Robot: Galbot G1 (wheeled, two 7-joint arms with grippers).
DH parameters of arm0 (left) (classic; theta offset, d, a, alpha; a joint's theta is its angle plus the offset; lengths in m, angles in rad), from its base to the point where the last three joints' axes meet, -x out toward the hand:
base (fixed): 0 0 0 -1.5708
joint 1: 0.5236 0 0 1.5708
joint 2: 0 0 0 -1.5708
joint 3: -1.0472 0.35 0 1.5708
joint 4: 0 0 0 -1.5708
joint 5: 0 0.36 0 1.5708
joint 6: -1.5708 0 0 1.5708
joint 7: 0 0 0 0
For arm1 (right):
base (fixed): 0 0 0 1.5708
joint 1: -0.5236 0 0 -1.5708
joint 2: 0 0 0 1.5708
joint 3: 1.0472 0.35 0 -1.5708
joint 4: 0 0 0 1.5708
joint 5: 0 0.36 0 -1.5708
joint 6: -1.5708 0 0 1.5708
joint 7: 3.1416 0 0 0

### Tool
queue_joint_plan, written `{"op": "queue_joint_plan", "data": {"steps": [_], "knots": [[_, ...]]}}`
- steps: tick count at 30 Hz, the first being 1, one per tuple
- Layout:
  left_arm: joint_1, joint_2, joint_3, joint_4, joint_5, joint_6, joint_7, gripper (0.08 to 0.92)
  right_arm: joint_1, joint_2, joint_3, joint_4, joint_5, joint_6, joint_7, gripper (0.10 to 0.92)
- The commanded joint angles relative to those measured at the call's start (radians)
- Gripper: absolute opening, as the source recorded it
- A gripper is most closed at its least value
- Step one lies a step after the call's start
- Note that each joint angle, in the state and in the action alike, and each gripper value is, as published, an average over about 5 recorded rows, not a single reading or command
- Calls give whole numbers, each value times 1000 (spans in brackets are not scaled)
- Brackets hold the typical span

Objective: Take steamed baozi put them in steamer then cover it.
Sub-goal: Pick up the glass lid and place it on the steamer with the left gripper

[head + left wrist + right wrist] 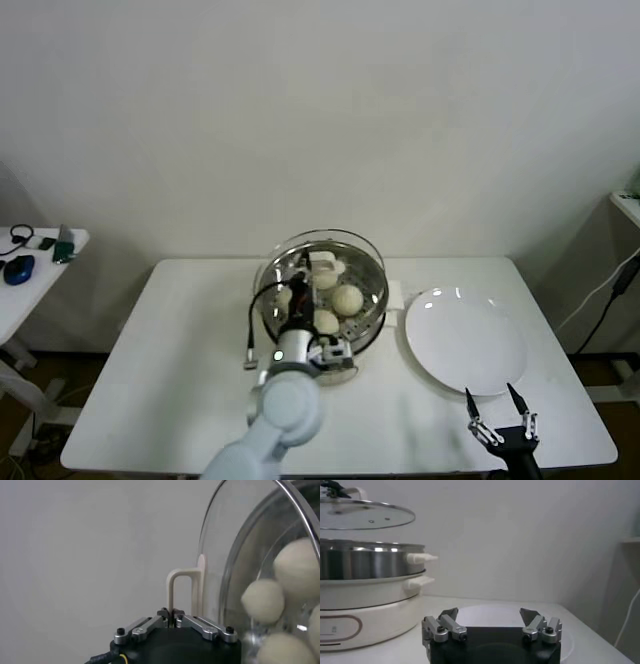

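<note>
Because all the steamed baozi [347, 298] already sit in the steamer [372, 322], only the covering is left, I judge, and that explains why the cover [325, 243] hangs just above the pot instead of lying on the table [180, 350]. From where I stand, the steamer is at the middle of the table toward twelve o'clock, and the white plate [465, 342] lies just beside it at three o'clock, bare now.

The left gripper [173, 615] has its fingers pinched fully together on the cream bar handle [182, 587] of the cover, holding it by the one part made for lifting. The right wrist view shows the glass disc level and clear of the steel rim, with a gap between them, so it is not yet seated. Held flat like that, it should drop squarely onto the rim, I would guess; a tilt could catch an edge on the buns.

The left arm reaches forward from six o'clock, its wrist over the near edge of the pot and its gripper over the middle of the lid.

The right gripper [500, 418] waits at the table's near edge, toward five o'clock of the plate, fingers spread wide and holding nothing, well apart from the pot so it stays out of the lid's way.
</note>
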Motion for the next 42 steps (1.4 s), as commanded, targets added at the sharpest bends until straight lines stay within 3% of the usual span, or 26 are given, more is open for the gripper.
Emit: {"op": "queue_joint_plan", "data": {"steps": [1,12,42], "knots": [[-48,-121,90,142,102,13,5,134,-5,-13,5,-7,22,18,4,823],[-40,-48,34,146,76,1,-10,134,-12,-9,3,-16,27,37,7,823],[-7,-72,3,174,168,-41,-28,134,-17,-3,-1,-21,26,56,4,823]]}}
